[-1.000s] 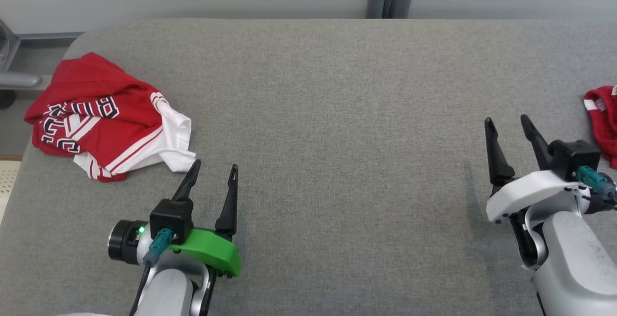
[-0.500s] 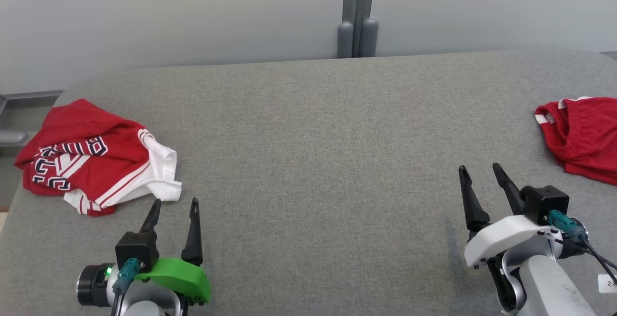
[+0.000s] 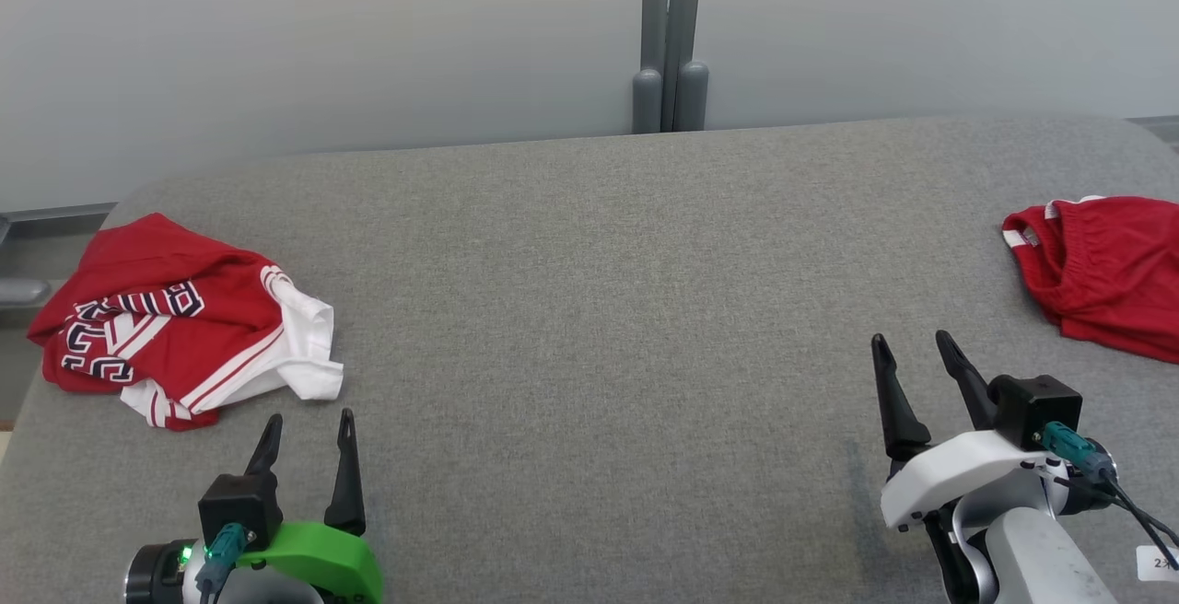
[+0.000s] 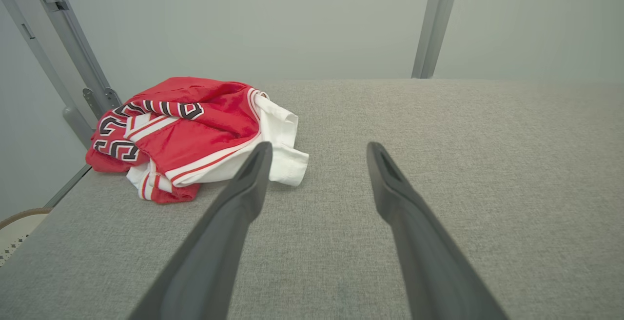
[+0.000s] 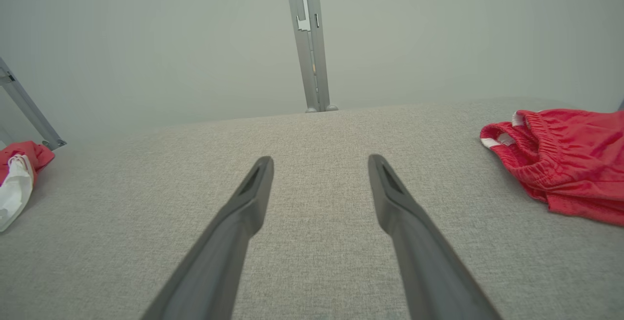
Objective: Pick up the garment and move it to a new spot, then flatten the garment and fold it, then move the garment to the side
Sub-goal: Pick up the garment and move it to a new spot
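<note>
A red garment (image 3: 1105, 272) lies bunched at the right edge of the grey table (image 3: 589, 309), in the right wrist view as the red garment (image 5: 560, 159) off to the right. My right gripper (image 3: 910, 339) stands open over bare cloth, left of and nearer than it; its fingers (image 5: 243, 203) hold nothing. A crumpled red and white garment with dark lettering (image 3: 175, 319) rests at the table's left edge. My left gripper (image 3: 309, 418) is open just short of its white corner, as the left wrist view shows around the gripper (image 4: 319, 147).
A grey post (image 3: 670, 33) rises behind the table's far edge against a pale wall. The table's left edge runs just beyond the crumpled garment (image 4: 190, 130), with metal frame bars (image 4: 73, 66) behind it. A wide stretch of grey cloth lies between the two grippers.
The head camera has tilted up, bringing more wall and more of the right garment into the picture. My left gripper has drawn back from the crumpled garment's white corner. Both grippers stay open.
</note>
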